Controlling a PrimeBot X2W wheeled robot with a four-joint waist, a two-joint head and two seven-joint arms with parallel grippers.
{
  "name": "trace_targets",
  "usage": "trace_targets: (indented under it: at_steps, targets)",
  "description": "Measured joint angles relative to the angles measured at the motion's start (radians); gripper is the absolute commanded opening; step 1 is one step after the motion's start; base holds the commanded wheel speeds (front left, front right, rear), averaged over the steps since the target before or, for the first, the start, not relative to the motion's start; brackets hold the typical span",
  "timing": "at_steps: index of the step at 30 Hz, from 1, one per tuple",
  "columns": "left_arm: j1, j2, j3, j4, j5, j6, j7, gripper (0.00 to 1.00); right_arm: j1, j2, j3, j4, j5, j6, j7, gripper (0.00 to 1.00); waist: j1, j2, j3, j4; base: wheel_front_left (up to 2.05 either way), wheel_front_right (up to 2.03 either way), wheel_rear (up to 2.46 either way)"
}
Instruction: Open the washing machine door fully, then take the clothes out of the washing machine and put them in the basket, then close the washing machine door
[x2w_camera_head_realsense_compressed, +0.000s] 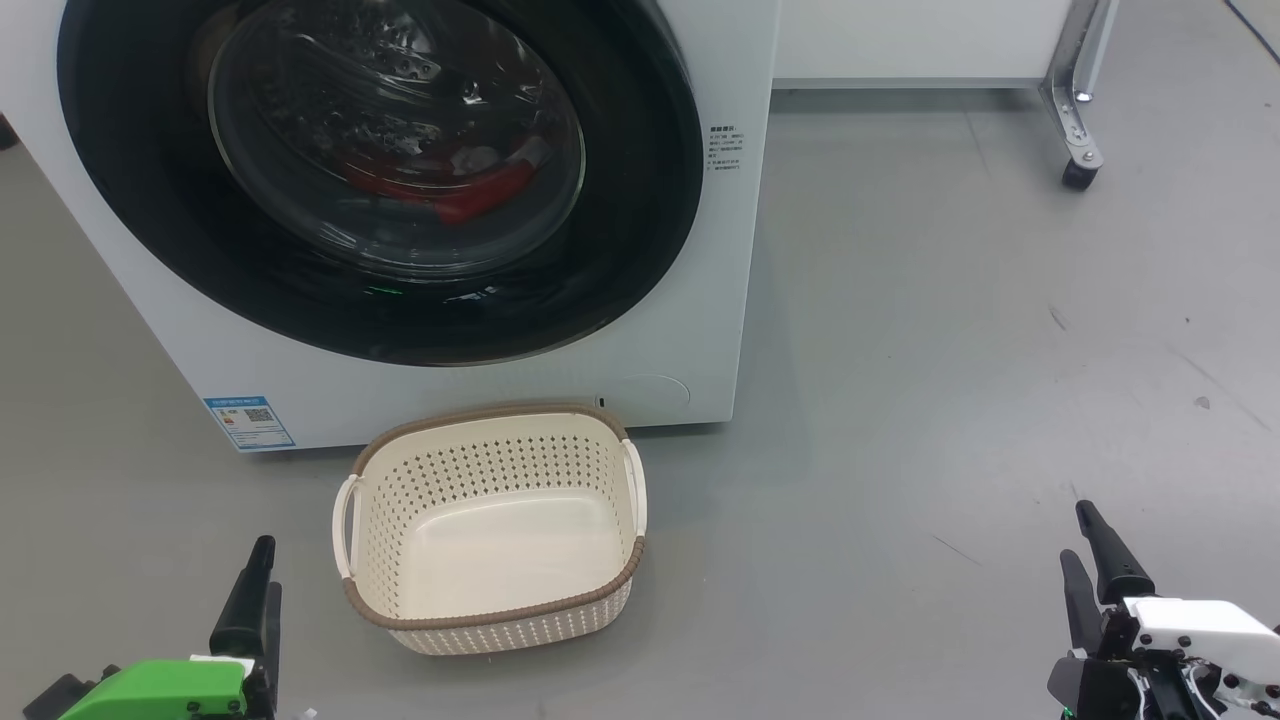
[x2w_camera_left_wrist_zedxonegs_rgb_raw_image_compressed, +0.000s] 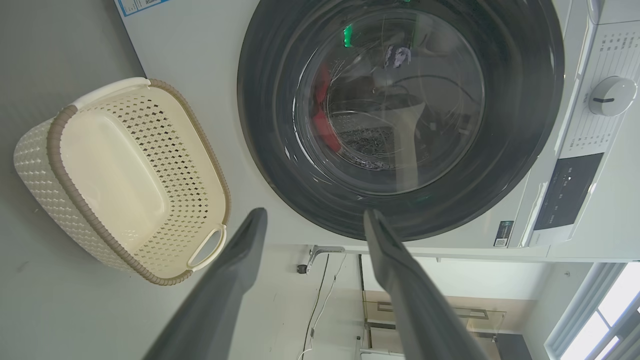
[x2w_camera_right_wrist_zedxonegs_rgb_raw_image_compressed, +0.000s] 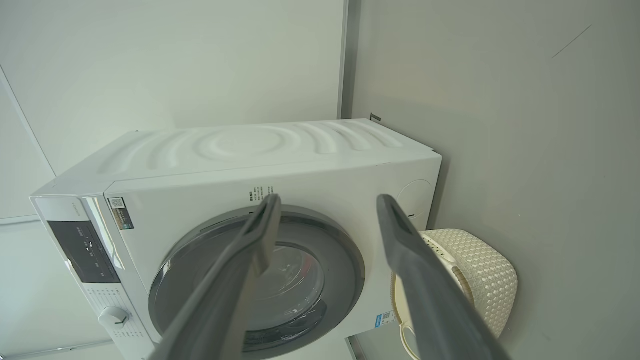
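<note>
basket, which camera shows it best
The head view: the whole basket sits unobstructed, its empty inside facing the camera. The left wrist view shows it whole but sideways; in the right wrist view the right gripper covers part.

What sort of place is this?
Likely a lab staged as a laundry corner: washing machine on bare grey floor, basket before it, castered metal leg nearby.

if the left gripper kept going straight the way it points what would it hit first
Probably the shut washing machine door: in the left wrist view the open left gripper points at the door's black rim with nothing between. The basket sits off to the side. Depth is unclear.
</note>
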Motion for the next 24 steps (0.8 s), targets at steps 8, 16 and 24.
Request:
trace_targets:
  at_steps: [8,16,24]
  targets:
    - [-0.003,0.000,-0.016,-0.012,0.003,0.000,-0.024,1.00,-0.003,-0.001,0.009,-0.010,-0.030,0.000,-0.019,1.00,0.0000,0.0000,0.001,0.000,0.00,0.00,0.00]
    - [-0.005,0.002,-0.040,-0.036,0.028,0.000,-0.051,1.00,-0.008,-0.015,0.030,-0.021,-0.081,0.000,-0.053,1.00,0.0000,0.0000,0.003,0.000,0.00,0.00,0.00]
    - [-0.011,0.027,-0.071,-0.051,0.110,0.000,-0.092,1.00,-0.023,-0.048,0.067,-0.027,-0.184,0.000,-0.087,1.00,0.0000,0.0000,0.005,0.000,0.00,0.00,0.00]
